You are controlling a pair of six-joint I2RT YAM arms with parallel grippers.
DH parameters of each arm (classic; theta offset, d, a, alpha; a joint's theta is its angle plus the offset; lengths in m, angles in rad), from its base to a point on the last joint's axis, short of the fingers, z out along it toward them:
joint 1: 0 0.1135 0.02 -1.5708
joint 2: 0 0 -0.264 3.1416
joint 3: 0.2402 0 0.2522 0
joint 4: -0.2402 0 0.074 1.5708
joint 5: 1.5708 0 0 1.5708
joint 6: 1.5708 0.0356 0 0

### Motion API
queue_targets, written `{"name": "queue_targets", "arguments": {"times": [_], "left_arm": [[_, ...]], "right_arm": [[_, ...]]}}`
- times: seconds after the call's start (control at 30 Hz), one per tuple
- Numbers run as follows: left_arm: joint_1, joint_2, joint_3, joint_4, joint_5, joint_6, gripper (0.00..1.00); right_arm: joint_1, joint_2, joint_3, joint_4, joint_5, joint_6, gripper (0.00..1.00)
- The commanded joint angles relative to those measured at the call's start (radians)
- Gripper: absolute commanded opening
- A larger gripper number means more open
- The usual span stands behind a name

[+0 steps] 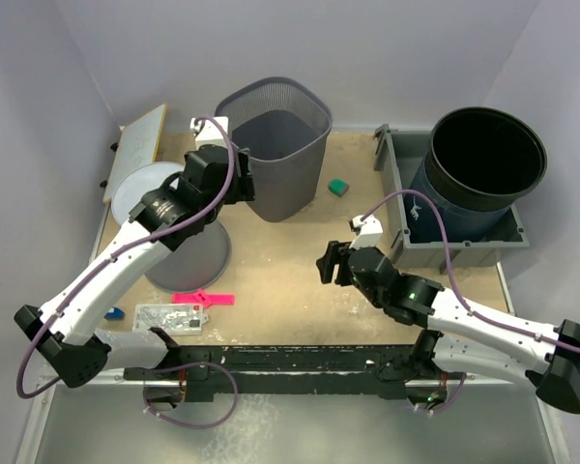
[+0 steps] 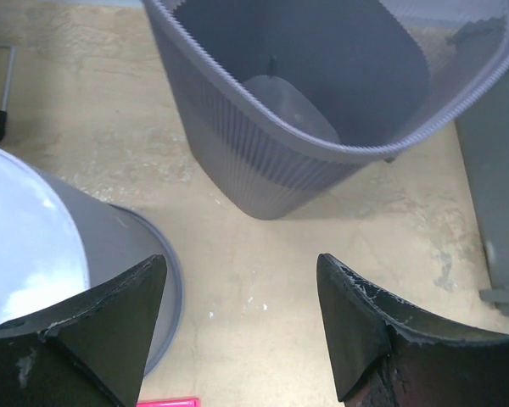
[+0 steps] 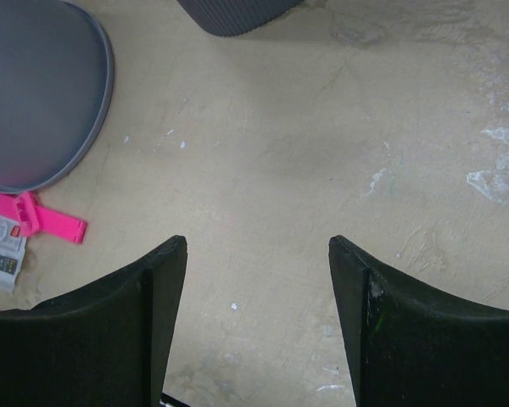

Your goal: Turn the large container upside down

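Reaches from the near left corner up and inward with the left arm; holds the left tool wide apart, nothing between its fingers. Lies low from the near right corner with the right arm, pointing the right tool leftward, likewise spread and empty.

white arms, black joints, purple cables
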Motion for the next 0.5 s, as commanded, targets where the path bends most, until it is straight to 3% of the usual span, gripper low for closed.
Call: {"name": "queue_targets", "arguments": {"times": [0.0, 0.13, 0.27, 0.47], "left_arm": [[0.048, 0.018, -0.020, 0.072, -0.043, -0.042, 0.69], [0.056, 0.037, -0.032, 0.108, -0.069, -0.060, 0.69], [0.123, 0.056, -0.095, 0.036, -0.096, -0.108, 0.67], [0.216, -0.116, -0.245, -0.025, -0.094, -0.149, 0.67]], "right_arm": [[0.002, 0.014, 0.025, 0.042, 0.013, -0.029, 0.71], [0.002, 0.037, 0.051, 0.018, 0.001, -0.029, 0.71], [0.002, 0.015, 0.033, 0.022, -0.014, -0.023, 0.71], [0.002, -0.019, 0.071, 0.038, -0.074, -0.177, 0.71]]}}
